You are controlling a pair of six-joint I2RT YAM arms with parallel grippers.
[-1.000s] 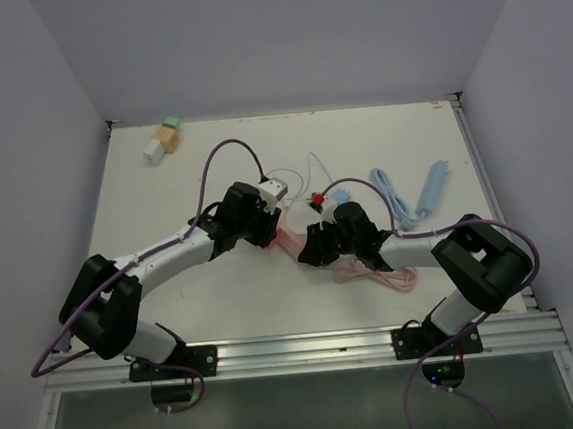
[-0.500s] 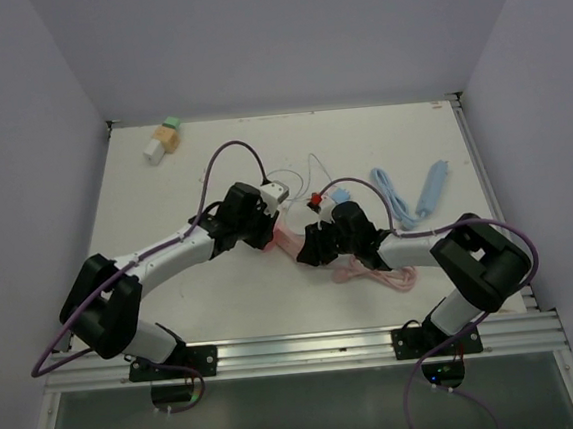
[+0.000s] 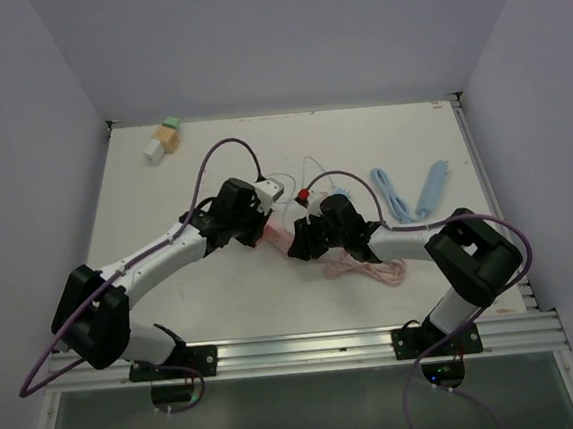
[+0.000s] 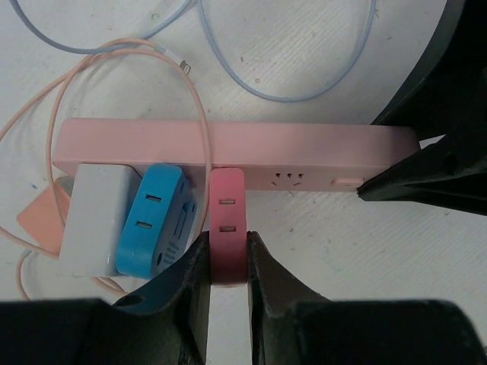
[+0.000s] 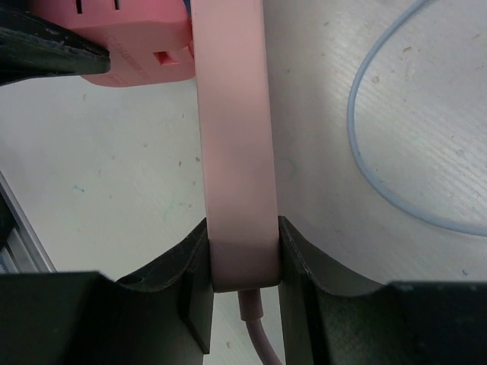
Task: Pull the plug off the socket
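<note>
Left gripper [image 4: 227, 249] clamped on pink plug [image 4: 227, 217], plug seated in pink power strip [image 4: 304, 144] mid-table, blue adapter [image 4: 156, 224] at plug's 9 o'clock, right gripper [image 5: 242, 239] pinching strip's cord end, light-blue cable [image 4: 289, 91] beyond at 12 o'clock.

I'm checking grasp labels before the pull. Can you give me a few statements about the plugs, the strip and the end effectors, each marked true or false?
1. The left end effector is closed on the pink plug. True.
2. The pink plug is already free of the power strip. False: it sits seated against the power strip's side.
3. The right end effector clamps the power strip at its cable end. True.
4. The white adapter sits between the blue plug and the pink plug. False: the blue plug is the middle one.
</note>
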